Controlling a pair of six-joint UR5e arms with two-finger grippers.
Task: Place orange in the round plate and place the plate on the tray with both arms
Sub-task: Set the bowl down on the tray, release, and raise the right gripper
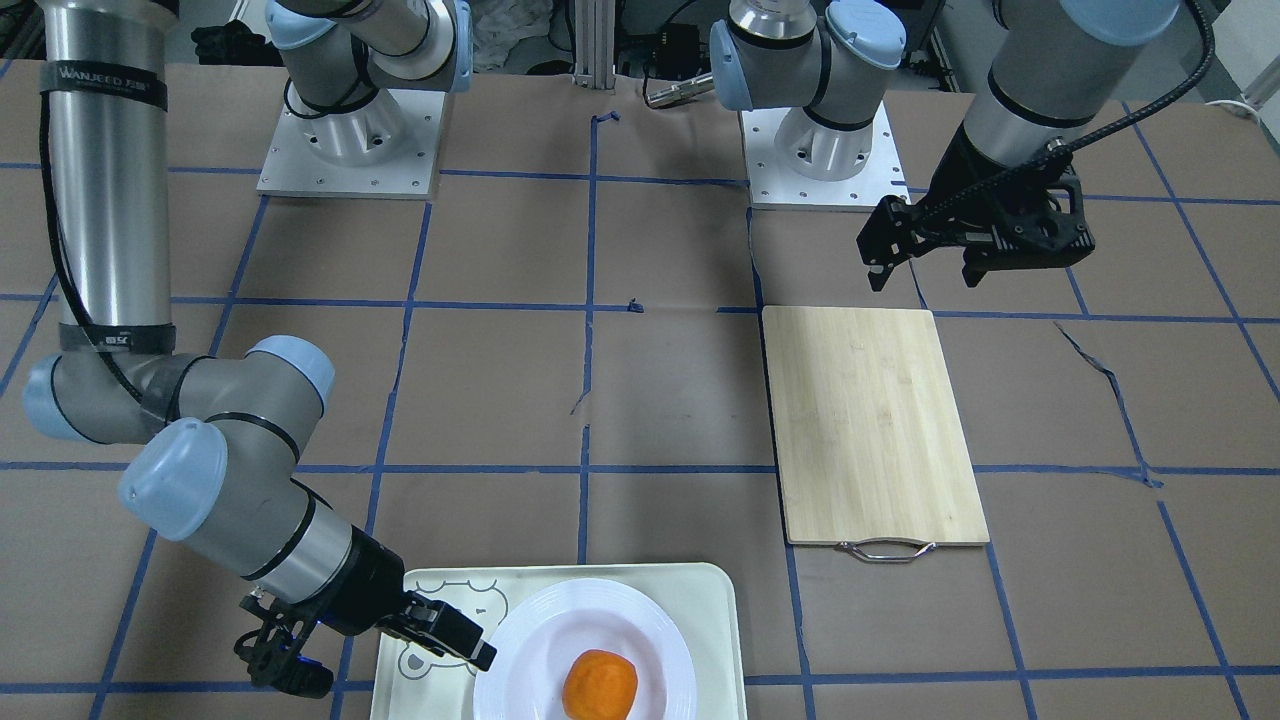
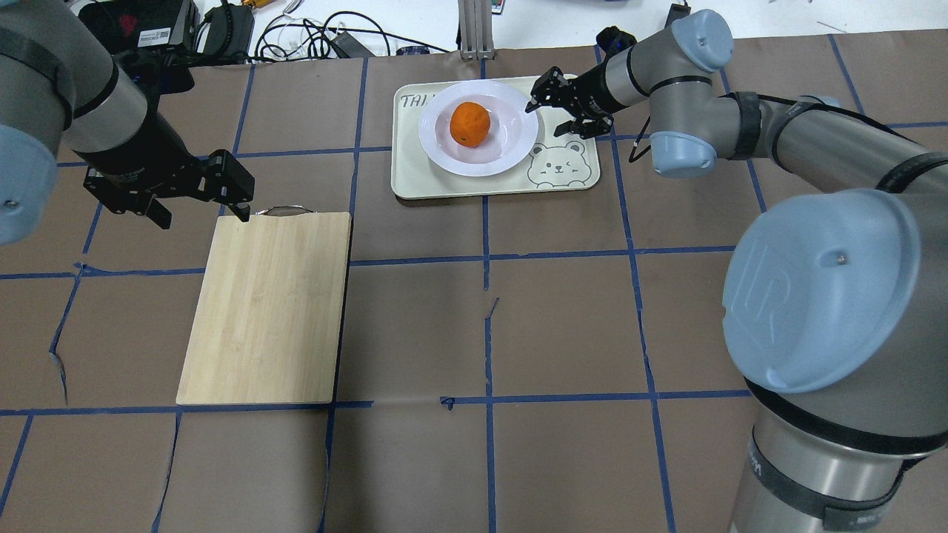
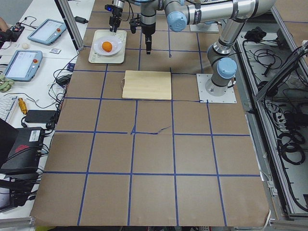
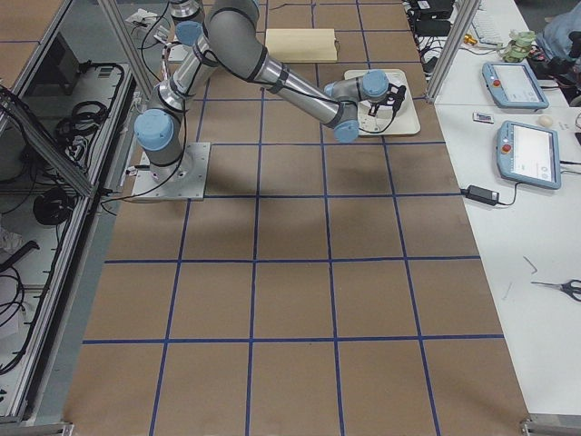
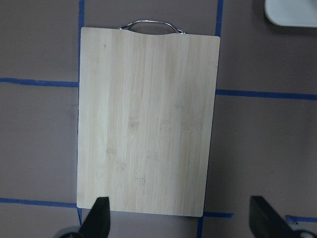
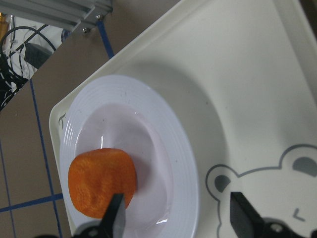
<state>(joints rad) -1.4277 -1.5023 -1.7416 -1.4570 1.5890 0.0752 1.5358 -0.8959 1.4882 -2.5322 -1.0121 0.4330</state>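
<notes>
The orange (image 2: 470, 123) lies in the sunken centre of the round plate (image 2: 511, 144), and the plate rests on the tray (image 2: 444, 185) at the table's far side. My right gripper (image 2: 544, 120) is open at the plate's right edge. In the right wrist view one finger (image 6: 115, 218) hangs over the orange (image 6: 101, 183) and the other (image 6: 242, 218) over the bear face, with the plate's rim (image 6: 183, 163) between them; I cannot tell whether they touch it. My left gripper (image 2: 200, 216) is open and holds nothing, raised above the wooden board.
A wooden cutting board (image 2: 266, 311) with a metal handle (image 2: 285, 210) lies on the left half of the table. Cables and boxes (image 2: 296, 37) crowd the far edge behind the tray, beside an aluminium post (image 2: 474, 26). Brown paper with blue tape lines covers the table.
</notes>
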